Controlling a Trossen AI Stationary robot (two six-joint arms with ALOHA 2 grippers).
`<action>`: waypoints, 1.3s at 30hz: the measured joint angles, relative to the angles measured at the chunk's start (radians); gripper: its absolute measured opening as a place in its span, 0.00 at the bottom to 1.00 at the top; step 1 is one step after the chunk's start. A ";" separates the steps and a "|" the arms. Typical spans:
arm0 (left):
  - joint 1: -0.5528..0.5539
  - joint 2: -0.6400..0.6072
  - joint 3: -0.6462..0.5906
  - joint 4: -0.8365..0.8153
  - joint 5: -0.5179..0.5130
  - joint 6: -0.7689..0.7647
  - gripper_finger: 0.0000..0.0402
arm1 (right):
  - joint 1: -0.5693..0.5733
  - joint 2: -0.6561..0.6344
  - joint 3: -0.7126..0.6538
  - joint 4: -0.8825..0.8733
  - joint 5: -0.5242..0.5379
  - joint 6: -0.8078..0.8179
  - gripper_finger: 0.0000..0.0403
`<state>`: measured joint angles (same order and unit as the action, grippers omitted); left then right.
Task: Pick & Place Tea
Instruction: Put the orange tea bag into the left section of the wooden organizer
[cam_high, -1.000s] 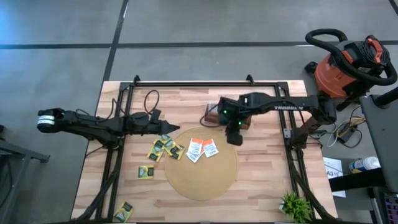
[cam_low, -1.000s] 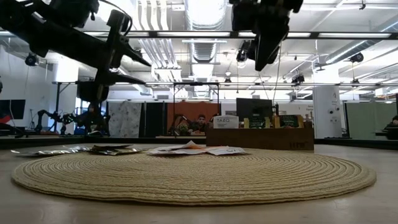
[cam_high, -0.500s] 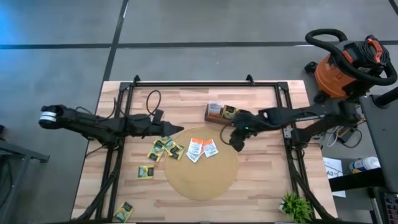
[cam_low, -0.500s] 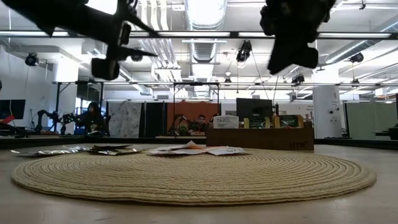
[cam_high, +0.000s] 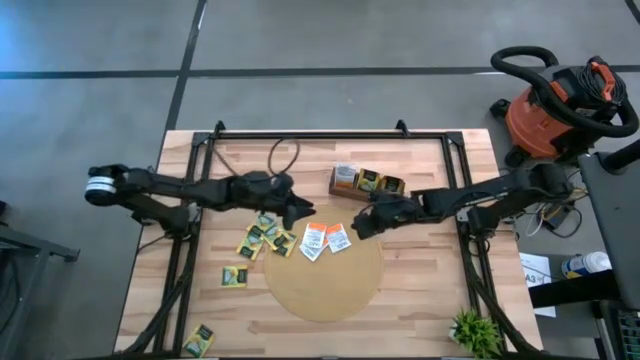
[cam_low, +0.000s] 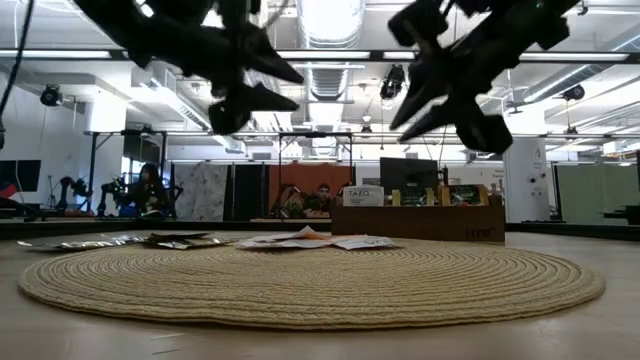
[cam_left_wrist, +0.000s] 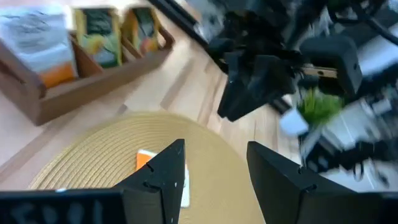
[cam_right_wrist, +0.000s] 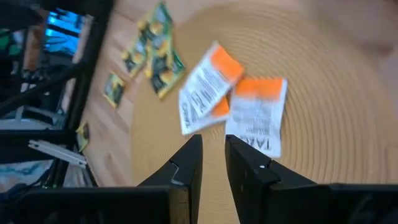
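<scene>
Three orange-and-white tea sachets (cam_high: 313, 240) (cam_high: 338, 238) lie flat on the far part of the round tan mat (cam_high: 322, 275). Yellow-and-green sachets (cam_high: 262, 236) lie at the mat's left rim, and others (cam_high: 233, 277) (cam_high: 198, 340) lie on the bare wood. My left gripper (cam_high: 300, 210) hovers open, left of the orange sachets and above the mat's far-left edge. My right gripper (cam_high: 360, 226) hangs tilted downward above the mat's far-right edge. Its fingers (cam_right_wrist: 213, 140) stand a narrow gap apart, with nothing between them. The orange sachets (cam_right_wrist: 208, 93) lie ahead of it.
A long wooden compartment box (cam_high: 365, 182) with upright sachets stands just beyond the mat, behind my right gripper. A small green plant (cam_high: 470, 330) sits at the near right corner. A black frame rail (cam_high: 190, 260) runs along the table's sides. An orange shop vacuum (cam_high: 560, 105) stands off the table.
My left gripper has moved toward the table's right, up to the mat's far-left edge, rising a little and rolling. My right gripper has come down from above the box toward the mat and the orange sachets, rolling and tipping forward. No sachet has moved.
</scene>
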<state>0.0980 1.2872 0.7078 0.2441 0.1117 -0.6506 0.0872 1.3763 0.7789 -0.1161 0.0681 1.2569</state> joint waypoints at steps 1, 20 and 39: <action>0.022 0.022 0.006 0.000 0.045 0.026 0.42 | 0.001 0.026 0.004 -0.001 -0.016 0.031 0.17; 0.177 0.418 0.247 -0.007 0.483 0.601 0.42 | 0.111 0.379 0.170 -0.012 0.003 0.456 0.18; 0.179 0.542 0.263 -0.034 0.500 0.792 0.42 | 0.168 0.409 0.176 -0.070 0.147 0.625 0.47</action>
<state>0.2775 1.8290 0.9712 0.2097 0.6114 0.1416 0.2554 1.7856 0.9550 -0.1856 0.2151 1.8820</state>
